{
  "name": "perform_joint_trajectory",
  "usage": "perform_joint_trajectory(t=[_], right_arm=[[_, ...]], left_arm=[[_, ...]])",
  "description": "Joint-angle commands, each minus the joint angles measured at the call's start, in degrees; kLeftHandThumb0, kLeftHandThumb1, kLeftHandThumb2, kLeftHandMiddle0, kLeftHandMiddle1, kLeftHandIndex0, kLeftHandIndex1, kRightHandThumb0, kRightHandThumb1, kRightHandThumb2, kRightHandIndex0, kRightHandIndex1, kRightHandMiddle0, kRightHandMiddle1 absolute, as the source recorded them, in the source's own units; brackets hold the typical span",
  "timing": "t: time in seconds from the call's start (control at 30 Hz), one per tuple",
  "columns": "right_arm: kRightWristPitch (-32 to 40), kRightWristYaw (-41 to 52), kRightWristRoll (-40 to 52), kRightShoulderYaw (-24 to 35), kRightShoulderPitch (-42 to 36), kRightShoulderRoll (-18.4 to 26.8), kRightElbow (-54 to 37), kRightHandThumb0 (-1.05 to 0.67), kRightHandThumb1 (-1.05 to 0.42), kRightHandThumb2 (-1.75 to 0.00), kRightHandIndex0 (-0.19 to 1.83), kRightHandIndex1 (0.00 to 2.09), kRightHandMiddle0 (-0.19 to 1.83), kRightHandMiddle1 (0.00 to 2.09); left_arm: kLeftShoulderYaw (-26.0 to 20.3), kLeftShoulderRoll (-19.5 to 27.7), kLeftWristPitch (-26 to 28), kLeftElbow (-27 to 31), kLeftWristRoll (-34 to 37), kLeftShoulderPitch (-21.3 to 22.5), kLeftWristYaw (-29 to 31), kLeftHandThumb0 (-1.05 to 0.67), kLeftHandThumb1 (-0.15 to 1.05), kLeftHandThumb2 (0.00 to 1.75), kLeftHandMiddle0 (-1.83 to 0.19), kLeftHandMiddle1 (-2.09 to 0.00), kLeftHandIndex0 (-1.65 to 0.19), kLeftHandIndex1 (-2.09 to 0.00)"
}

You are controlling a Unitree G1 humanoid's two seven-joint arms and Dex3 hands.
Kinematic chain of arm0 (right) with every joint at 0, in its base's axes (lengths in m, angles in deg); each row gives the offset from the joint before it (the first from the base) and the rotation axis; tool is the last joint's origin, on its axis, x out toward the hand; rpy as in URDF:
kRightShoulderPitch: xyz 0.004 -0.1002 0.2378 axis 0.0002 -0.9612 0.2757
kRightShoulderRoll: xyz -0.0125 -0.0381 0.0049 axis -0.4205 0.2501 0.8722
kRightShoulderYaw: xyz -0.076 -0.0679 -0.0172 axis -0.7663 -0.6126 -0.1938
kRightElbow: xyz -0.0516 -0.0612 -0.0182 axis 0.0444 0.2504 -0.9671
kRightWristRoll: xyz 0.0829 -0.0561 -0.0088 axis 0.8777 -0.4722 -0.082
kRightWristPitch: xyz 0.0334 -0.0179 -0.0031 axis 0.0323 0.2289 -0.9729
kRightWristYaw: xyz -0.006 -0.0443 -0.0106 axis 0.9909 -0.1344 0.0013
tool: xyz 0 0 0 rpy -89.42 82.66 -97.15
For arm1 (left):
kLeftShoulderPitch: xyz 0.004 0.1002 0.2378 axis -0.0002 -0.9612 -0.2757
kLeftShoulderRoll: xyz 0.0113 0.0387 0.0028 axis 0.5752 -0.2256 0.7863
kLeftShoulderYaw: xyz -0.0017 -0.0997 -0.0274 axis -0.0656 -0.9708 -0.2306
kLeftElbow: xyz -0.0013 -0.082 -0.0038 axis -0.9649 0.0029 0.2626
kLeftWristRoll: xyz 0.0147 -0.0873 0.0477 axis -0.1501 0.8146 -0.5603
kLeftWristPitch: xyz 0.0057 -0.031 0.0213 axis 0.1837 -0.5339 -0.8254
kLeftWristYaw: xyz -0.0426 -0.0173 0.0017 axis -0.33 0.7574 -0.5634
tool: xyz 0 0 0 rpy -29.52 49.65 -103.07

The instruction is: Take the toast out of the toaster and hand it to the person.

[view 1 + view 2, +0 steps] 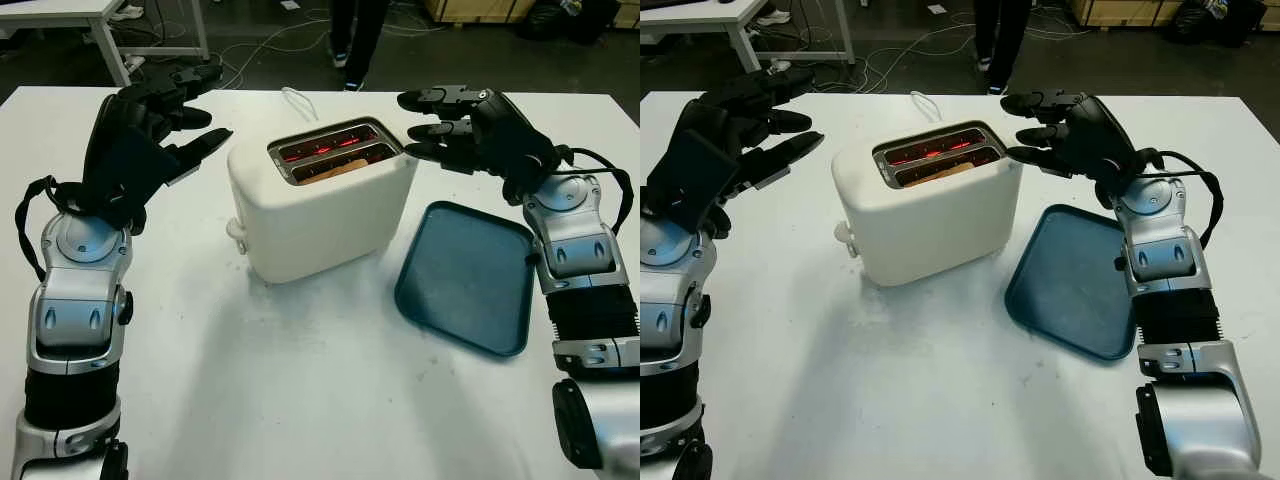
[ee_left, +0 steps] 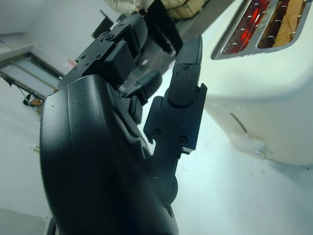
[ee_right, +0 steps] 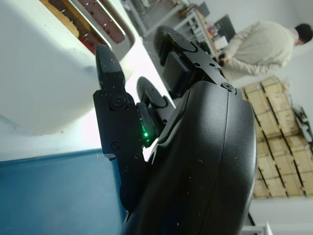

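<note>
**Both hands open beside the toaster, toast in its slot**

The right hand point(image 1: 450, 125) is open and holds nothing; its fingers point(image 1: 432, 99) reach toward the right top corner of the toaster, just beside it and not touching. The left hand point(image 1: 150, 125) is also open, raised off the bench to the toaster's left, its fingers point(image 1: 205, 143) pointing at the toaster's side with a gap between.

The white toaster point(image 1: 320, 205) stands mid-bench, both slots glowing red inside. The toast point(image 1: 335, 170) sits down in the nearer slot, only its brown top edge showing.

Right of the toaster a dark blue tray point(image 1: 468, 275) lies on the white bench point(image 1: 300, 380), beside the right forearm. The toaster's white cord point(image 1: 298, 100) loops behind it. Beyond the bench's far edge a person's legs point(image 1: 358, 35) stand on the floor, with cables near them.
</note>
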Motion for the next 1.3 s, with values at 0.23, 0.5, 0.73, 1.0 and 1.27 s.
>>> perform_joint_trajectory(t=[0.23,0.5,0.73,1.0,1.27], right_arm=[[-0.60,-0.45,0.47,0.38,-0.45,0.06,-0.14,-0.30,-0.92,-0.06,0.69,0.09,0.63,0.01],[0.27,-0.66,0.00,0.07,-0.40,0.00,-0.64,-0.29,-0.92,-0.06,0.68,0.09,0.62,0.00],[0.06,-0.61,-0.09,0.10,-0.06,-0.16,0.00,-0.30,-0.92,-0.06,0.68,0.09,0.63,0.00],[0.02,-0.56,-0.31,-0.04,-0.07,0.02,-0.48,-0.31,-0.92,-0.06,0.68,0.09,0.63,0.01],[-1.11,-0.96,0.29,0.45,-0.32,-0.45,0.46,-0.31,-0.92,-0.04,0.69,0.09,0.63,0.01]], left_arm=[[-0.37,-0.23,0.43,0.26,0.58,-0.08,-0.10,-0.36,0.92,0.04,-0.28,-0.95,-0.59,-0.14],[-0.01,0.12,-0.20,0.12,0.12,-0.06,0.03,-0.37,0.92,0.04,-0.29,-0.95,-0.59,-0.15],[-0.10,0.27,0.09,0.00,0.42,0.29,0.37,-0.37,0.92,0.03,-0.28,-0.94,-0.58,-0.16],[-0.08,0.10,-0.05,-0.14,0.51,0.37,0.26,-0.35,0.92,0.03,-0.28,-0.95,-0.57,-0.17],[0.15,-0.03,0.13,0.00,0.40,0.19,0.21,-0.39,0.92,0.04,-0.27,-0.95,-0.56,-0.17]])
